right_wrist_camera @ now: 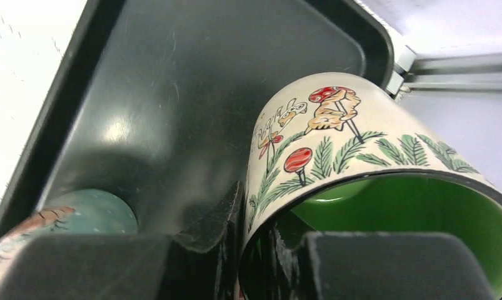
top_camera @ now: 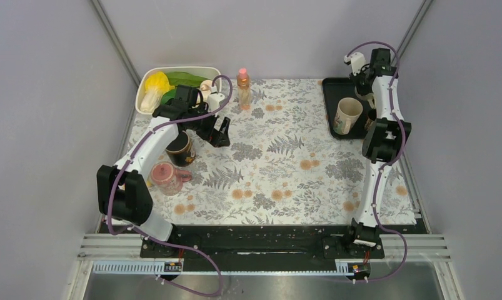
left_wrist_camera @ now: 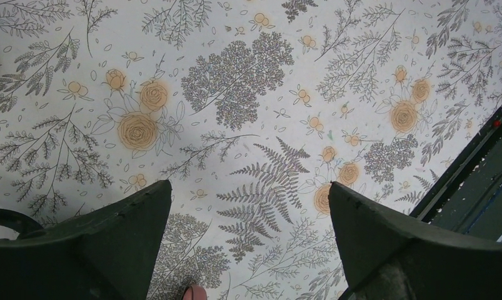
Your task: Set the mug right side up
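Between the fingers of my right gripper (right_wrist_camera: 268,250), I am pinching the mug (right_wrist_camera: 361,119) by its rim for tipping it upright; my left gripper (left_wrist_camera: 248,206) is hanging open.

Pale lilac-grey walls (top_camera: 279,31) enclose the table on three sides; silver frame posts (top_camera: 113,37) slant at the back corners; a floral cloth (top_camera: 279,181) covers the tabletop; a black rail (top_camera: 261,234) lines the near edge; light soft and even

I see the mug (top_camera: 348,115) in the tray (top_camera: 336,87) far right, the bin (top_camera: 173,69) far left, the bottle (top_camera: 243,89) between them. On the table (top_camera: 279,181) before the bin stands a cup (top_camera: 180,149), a nearer cup (top_camera: 165,177) in front of it.
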Motion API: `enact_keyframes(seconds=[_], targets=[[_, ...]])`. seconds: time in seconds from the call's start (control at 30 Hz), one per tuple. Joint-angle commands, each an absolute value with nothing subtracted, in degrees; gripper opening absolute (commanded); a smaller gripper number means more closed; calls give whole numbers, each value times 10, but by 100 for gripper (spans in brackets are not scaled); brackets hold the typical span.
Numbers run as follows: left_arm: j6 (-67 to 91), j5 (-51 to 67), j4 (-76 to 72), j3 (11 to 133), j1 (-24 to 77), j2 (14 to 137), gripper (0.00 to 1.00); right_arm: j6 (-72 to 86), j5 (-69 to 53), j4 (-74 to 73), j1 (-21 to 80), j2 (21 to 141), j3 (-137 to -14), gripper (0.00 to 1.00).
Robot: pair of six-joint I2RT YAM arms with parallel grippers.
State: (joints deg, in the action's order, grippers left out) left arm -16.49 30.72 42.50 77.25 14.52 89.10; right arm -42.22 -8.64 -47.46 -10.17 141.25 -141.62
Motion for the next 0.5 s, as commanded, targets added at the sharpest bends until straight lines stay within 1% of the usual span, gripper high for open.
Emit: enact_keyframes(seconds=[0.0,0.17,0.27,0.47], targets=[[-178,289,426,791,145,894,99,-600,-112,-445,-116,1375,-1421,0],[-178,288,431,800,145,901,99,-598,-150,-439,-143,1372,-1423,0],[-175,288,433,808,145,907,99,-623,-169,-441,-150,1375,-1409,0],[-175,279,439,811,145,914,99,-637,-202,-445,-154,1405,-1421,0]])
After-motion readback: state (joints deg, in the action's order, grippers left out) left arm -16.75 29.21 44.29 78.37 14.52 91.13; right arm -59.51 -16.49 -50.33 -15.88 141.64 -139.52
